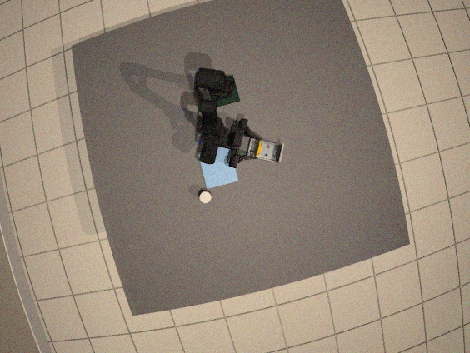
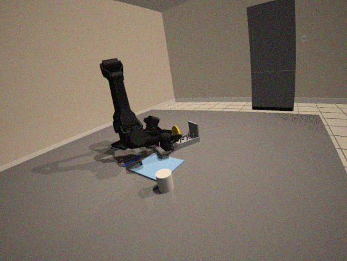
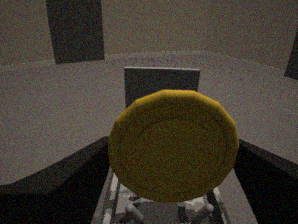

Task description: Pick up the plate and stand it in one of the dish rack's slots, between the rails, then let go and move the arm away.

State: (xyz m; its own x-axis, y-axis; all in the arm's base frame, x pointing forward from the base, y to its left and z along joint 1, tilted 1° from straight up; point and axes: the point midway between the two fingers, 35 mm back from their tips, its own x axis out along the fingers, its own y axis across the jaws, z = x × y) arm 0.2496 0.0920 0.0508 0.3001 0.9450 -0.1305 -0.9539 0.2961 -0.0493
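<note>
The yellow plate [image 1: 259, 146] [image 2: 175, 130] [image 3: 173, 123] stands upright on its edge over the near end of the small grey dish rack [image 1: 280, 151] [image 2: 193, 129], between its rails. My gripper [image 1: 252, 146] [image 2: 171, 137] [image 3: 172, 144] reaches low over the floor to the rack's near end. Its two dark fingers press the plate's left and right rims, so it is shut on the plate. The rack's dark end wall [image 3: 160, 82] stands behind the plate. The plate's lower edge hides where it meets the rails.
A light blue mat [image 1: 222, 174] [image 2: 157, 164] lies flat beside the arm's base. A white cylinder [image 1: 205, 196] [image 2: 164, 180] stands just beyond the mat. A tall dark cabinet [image 2: 272, 55] [image 3: 73, 10] stands at the far wall.
</note>
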